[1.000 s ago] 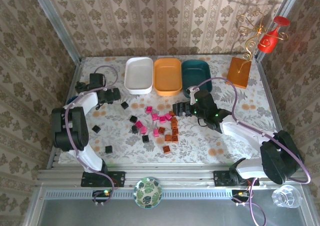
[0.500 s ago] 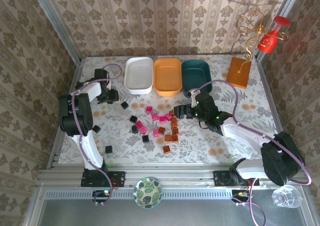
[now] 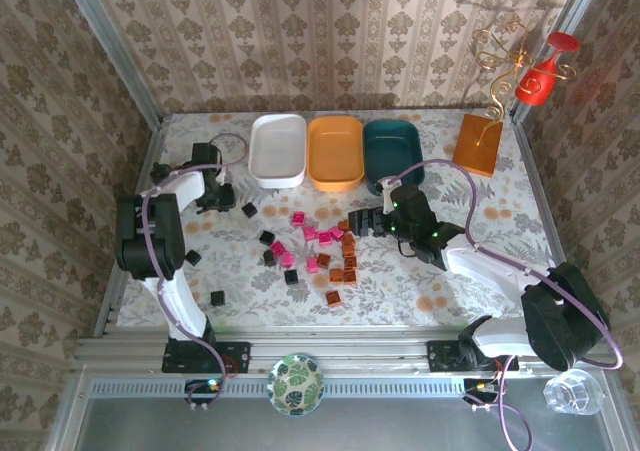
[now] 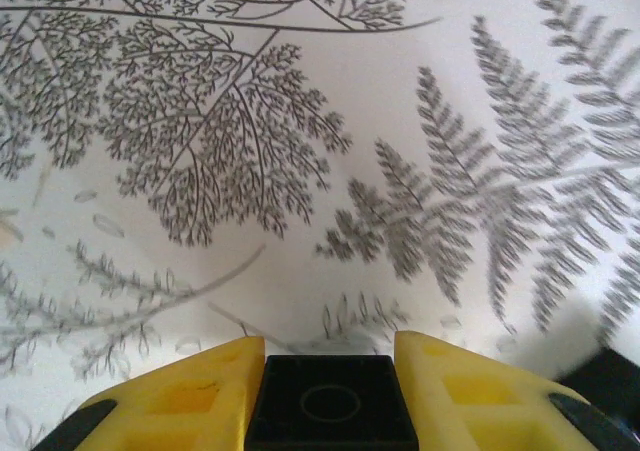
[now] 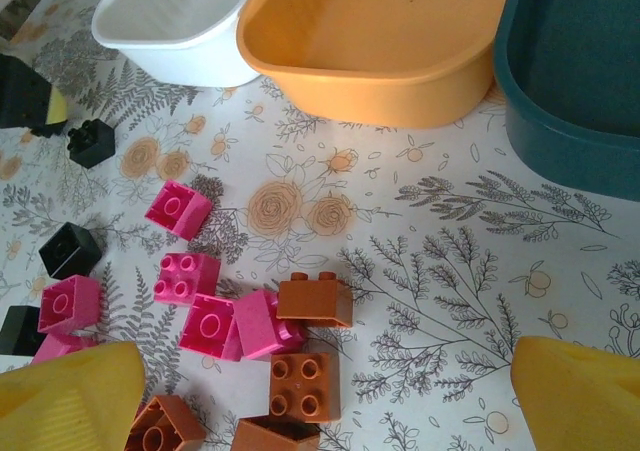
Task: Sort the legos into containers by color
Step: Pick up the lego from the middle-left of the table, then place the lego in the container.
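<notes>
Legos (image 3: 318, 249): glossy studded plastic cubes in pink, black and brown-orange, scattered mid-table. One black lego (image 4: 331, 403) is pinched between the yellow fingers of the left gripper (image 4: 330, 351), near the white tray (image 3: 278, 151). Right gripper (image 5: 325, 399) has its fingers spread wide over the pink/brown cluster. White tray, orange tray (image 3: 335, 153) and teal tray (image 3: 392, 151) are smooth rounded rectangles, side by side behind the legos. Tablecloth (image 3: 470, 261): white, fern and flower print. Walls (image 3: 330, 41): damask wallpaper.
</notes>
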Robot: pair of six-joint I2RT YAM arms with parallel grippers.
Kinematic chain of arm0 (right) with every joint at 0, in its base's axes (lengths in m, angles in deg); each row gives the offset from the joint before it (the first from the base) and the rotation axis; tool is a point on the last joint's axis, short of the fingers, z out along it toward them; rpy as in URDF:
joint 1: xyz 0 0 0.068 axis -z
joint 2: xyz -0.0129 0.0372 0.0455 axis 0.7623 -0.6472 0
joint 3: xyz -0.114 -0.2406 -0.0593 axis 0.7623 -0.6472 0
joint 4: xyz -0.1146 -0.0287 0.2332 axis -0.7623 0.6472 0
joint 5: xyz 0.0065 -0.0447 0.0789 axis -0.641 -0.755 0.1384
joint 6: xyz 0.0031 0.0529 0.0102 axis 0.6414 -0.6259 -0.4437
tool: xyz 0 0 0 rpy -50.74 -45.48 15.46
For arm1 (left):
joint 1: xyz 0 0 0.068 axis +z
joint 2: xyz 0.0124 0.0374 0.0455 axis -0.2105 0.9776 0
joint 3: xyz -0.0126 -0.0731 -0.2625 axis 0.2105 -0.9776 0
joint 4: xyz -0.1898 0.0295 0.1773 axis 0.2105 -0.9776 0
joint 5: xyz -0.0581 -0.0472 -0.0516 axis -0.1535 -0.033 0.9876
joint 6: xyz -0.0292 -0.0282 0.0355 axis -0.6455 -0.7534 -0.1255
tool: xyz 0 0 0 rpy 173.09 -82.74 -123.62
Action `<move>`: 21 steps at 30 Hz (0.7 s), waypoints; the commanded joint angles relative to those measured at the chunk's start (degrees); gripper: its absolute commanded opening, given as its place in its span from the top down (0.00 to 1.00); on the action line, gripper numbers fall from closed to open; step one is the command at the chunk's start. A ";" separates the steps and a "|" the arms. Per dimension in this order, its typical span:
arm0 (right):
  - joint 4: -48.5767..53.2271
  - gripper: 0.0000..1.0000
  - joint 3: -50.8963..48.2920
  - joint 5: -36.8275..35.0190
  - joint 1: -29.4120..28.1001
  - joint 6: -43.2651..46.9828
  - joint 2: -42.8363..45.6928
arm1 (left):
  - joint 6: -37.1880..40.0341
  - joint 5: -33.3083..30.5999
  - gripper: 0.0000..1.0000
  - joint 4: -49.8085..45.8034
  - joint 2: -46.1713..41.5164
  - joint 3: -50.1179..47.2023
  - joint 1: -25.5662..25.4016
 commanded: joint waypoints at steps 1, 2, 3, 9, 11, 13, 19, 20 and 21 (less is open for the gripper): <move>-0.21 0.04 -0.91 -2.34 0.37 0.68 1.04 | -2.77 -0.29 0.71 3.20 -8.16 -2.61 -1.97; -0.42 0.04 -1.24 -2.54 0.49 0.67 1.43 | -3.49 0.19 0.71 4.19 -9.88 -3.05 -3.12; -0.67 0.04 -1.47 -2.95 0.74 0.50 1.78 | -4.41 0.65 0.71 5.62 -11.58 -3.42 -4.69; -1.51 0.04 -3.99 -7.22 2.11 -0.73 5.35 | -5.61 -0.61 0.71 15.80 -8.81 3.09 -17.36; -1.81 0.04 -4.80 -7.56 2.59 -1.13 6.95 | -3.97 -1.55 0.71 17.99 -4.70 7.01 -20.73; -1.95 0.04 -5.40 -8.03 2.70 -1.05 8.36 | -3.18 -0.84 0.71 19.51 0.74 12.50 -23.56; -1.96 0.04 -5.64 -8.42 2.70 -0.96 8.80 | -3.03 -4.73 0.63 19.32 16.95 29.68 -27.40; -2.05 0.04 -5.61 -8.21 2.70 -1.05 8.80 | -3.35 -5.09 0.58 19.10 18.75 31.87 -27.43; -2.08 0.04 -5.69 -8.15 2.70 -1.07 8.88 | -3.68 -4.72 0.53 18.58 20.49 34.46 -27.43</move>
